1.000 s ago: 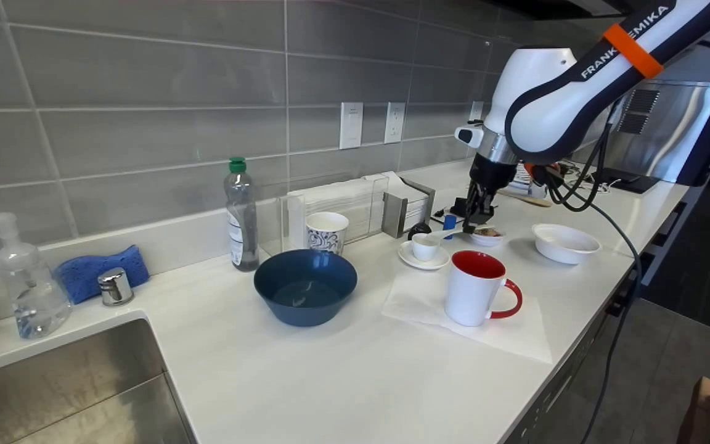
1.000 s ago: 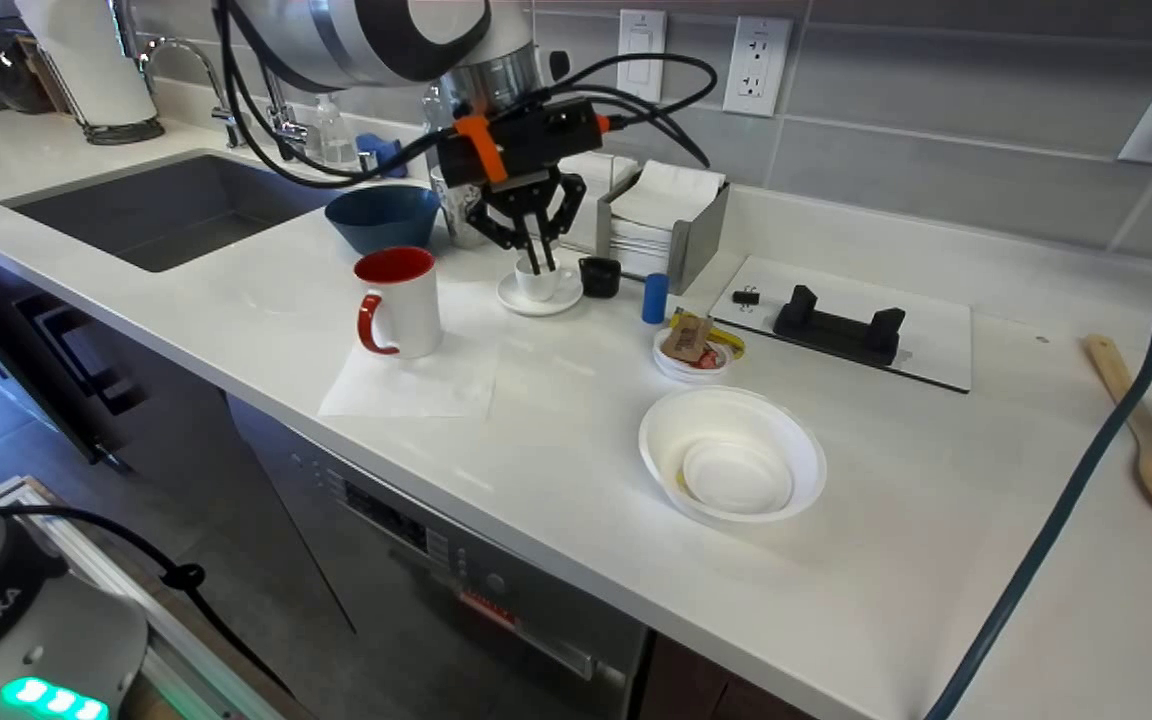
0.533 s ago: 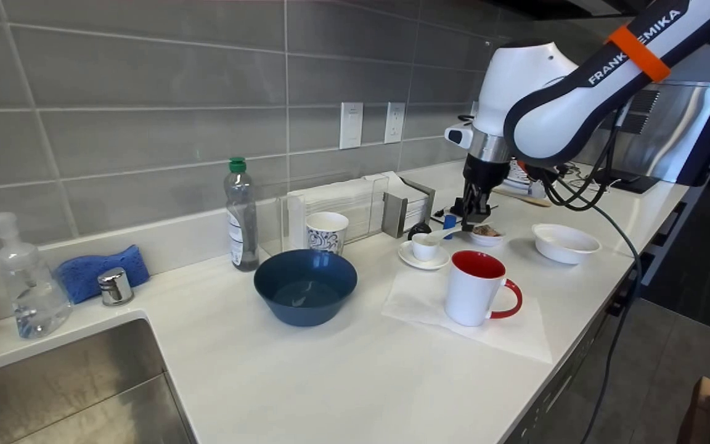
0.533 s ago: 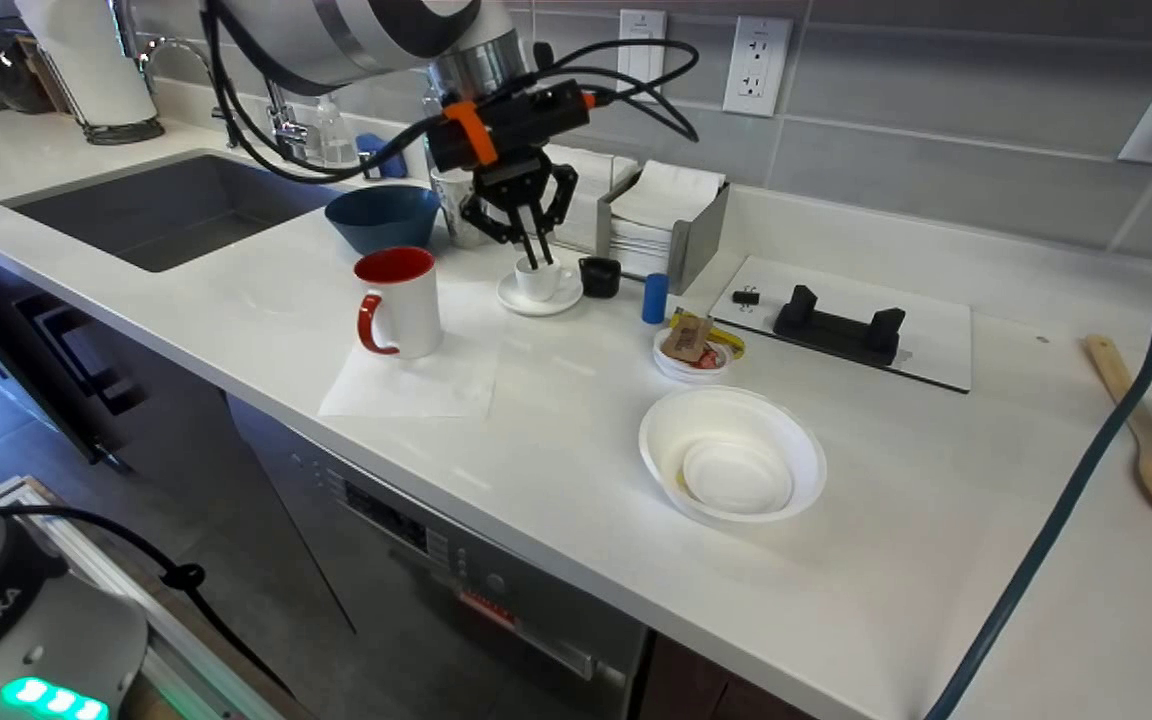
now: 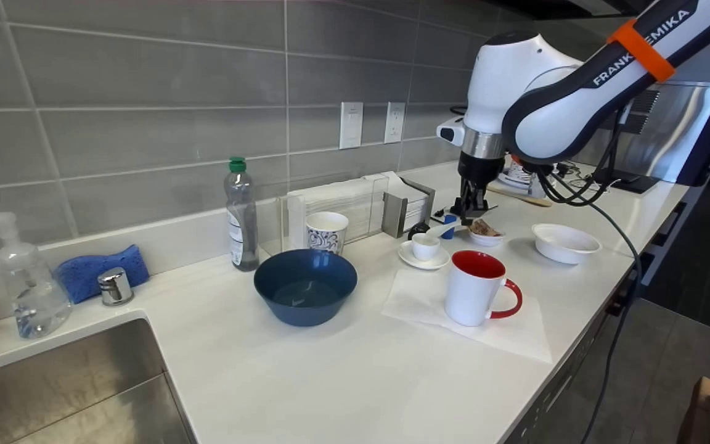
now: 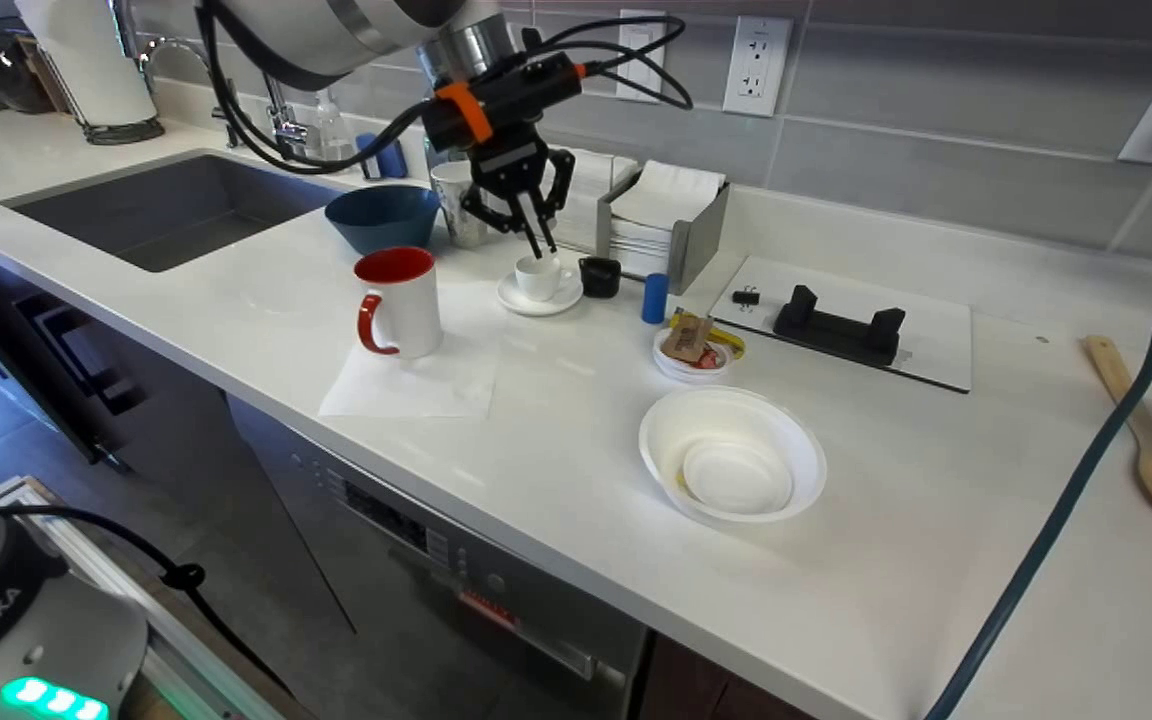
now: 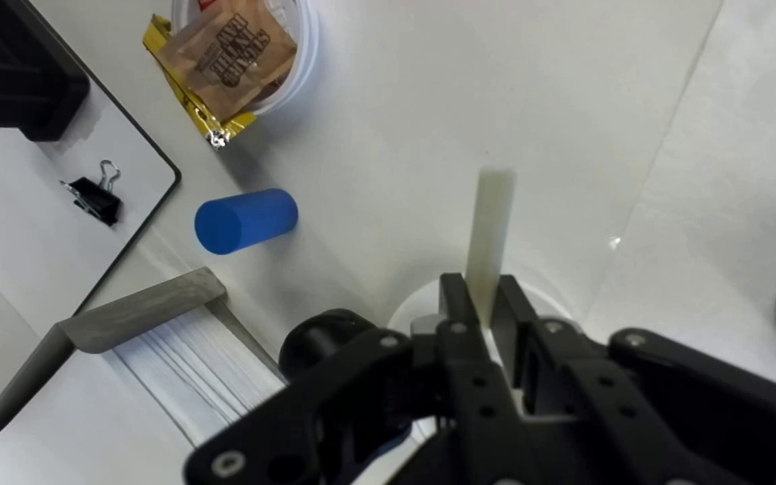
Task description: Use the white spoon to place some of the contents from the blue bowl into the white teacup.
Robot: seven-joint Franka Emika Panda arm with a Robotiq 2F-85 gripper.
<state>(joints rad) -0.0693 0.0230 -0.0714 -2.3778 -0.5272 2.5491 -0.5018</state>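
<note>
Black two-fingered gripper [image 7: 482, 293]: narrow, holding the small, thin white spoon [image 7: 489, 236] (plastic or ceramic, cannot tell which) between its fingertips; in the wrist view the handle end projects past them. Over the last second the fingertips rise a little relative to the low, plain white, ceramic-looking teacup [image 6: 538, 281] in both exterior views, and the wrist tilts as they do. The spoon follows: in an exterior view it slants slightly more steeply, low end at the cup's mouth, high end at the fingers. Contact with the rim: cannot tell. Cup unmoved, upright on its round white saucer [image 5: 421, 265]. Deep, glossy dark-blue bowl [image 5: 306, 313] also unmoved, well apart from the spoon.

Reading: the steeper slant suits tipping a load into the cup, or the start of a withdrawal; I favour tipping, since the low end is at the cup. Spoon load and cup contents do not show, so the transfer is unconfirmed. Next, in my judgement: let the spoon empty, then lift straight clear. Risk: a sideways drag could catch the rim and shift the cup.
</note>
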